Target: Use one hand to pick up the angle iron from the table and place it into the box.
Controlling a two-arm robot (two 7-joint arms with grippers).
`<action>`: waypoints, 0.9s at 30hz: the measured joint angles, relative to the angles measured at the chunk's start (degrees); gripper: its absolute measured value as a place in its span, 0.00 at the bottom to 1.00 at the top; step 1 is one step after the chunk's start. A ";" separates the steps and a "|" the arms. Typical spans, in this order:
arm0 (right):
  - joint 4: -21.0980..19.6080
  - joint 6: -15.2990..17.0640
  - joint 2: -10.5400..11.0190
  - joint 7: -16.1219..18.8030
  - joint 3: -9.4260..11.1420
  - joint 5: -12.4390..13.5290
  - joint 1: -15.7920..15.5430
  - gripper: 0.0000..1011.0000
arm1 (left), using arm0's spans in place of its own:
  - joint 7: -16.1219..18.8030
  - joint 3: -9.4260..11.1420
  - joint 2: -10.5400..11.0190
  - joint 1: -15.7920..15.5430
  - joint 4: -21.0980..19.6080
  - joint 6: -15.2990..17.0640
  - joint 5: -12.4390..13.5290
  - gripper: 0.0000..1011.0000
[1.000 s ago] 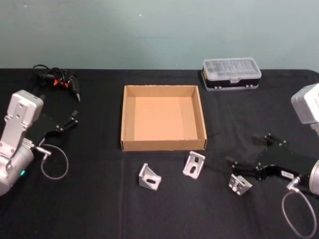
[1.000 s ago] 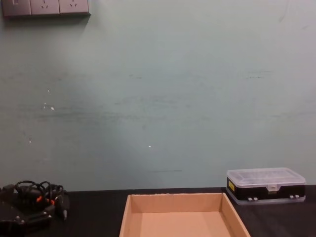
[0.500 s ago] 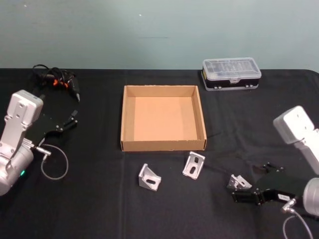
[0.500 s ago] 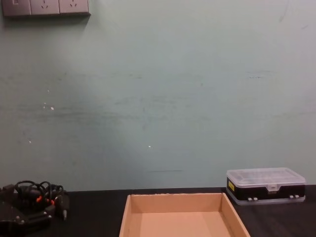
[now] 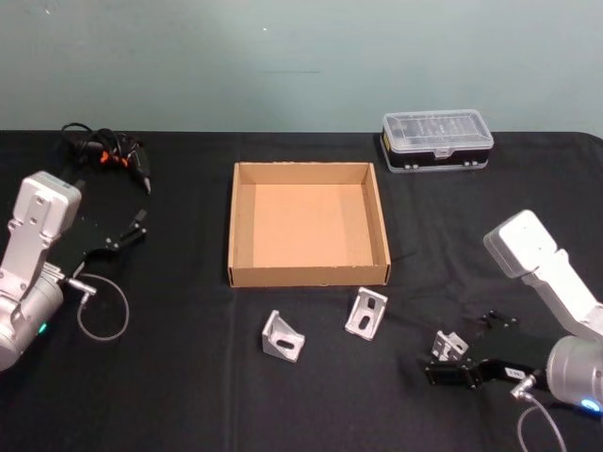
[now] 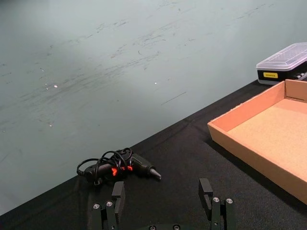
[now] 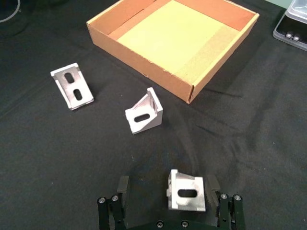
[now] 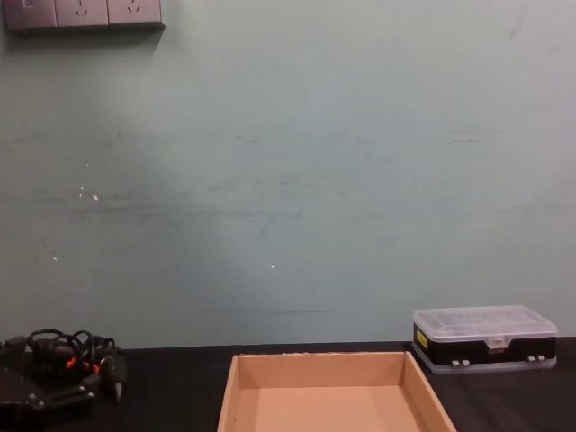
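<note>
Silver angle iron: on black surface
Right gripper: fingers spread around it
Left gripper: parked, fingers apart

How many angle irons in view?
3. Left angle iron and middle angle iron lie on the table before the box; right angle iron sits between the right hand's open fingers. Box empty.

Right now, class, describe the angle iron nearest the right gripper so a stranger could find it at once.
Start at the cardboard box on the black table. Look in front of it for the rightmost angle iron. Unlike the other two angle irons, it sits between the right gripper's open fingers.
</note>
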 joint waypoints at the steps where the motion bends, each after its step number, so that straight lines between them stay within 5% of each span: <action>1: 0.22 0.06 -0.24 0.03 -0.19 -0.22 0.26 0.99 | 0.00 0.00 0.00 0.00 0.00 0.00 0.00 1.00; 14: 2.23 1.45 -2.96 0.41 -1.26 -3.19 1.86 0.99 | 0.00 0.00 0.00 0.00 0.00 0.00 0.00 1.00; 27: 2.35 2.11 -3.44 0.15 -1.09 -4.48 1.30 0.99 | 0.00 0.00 0.00 0.00 0.00 0.00 0.00 1.00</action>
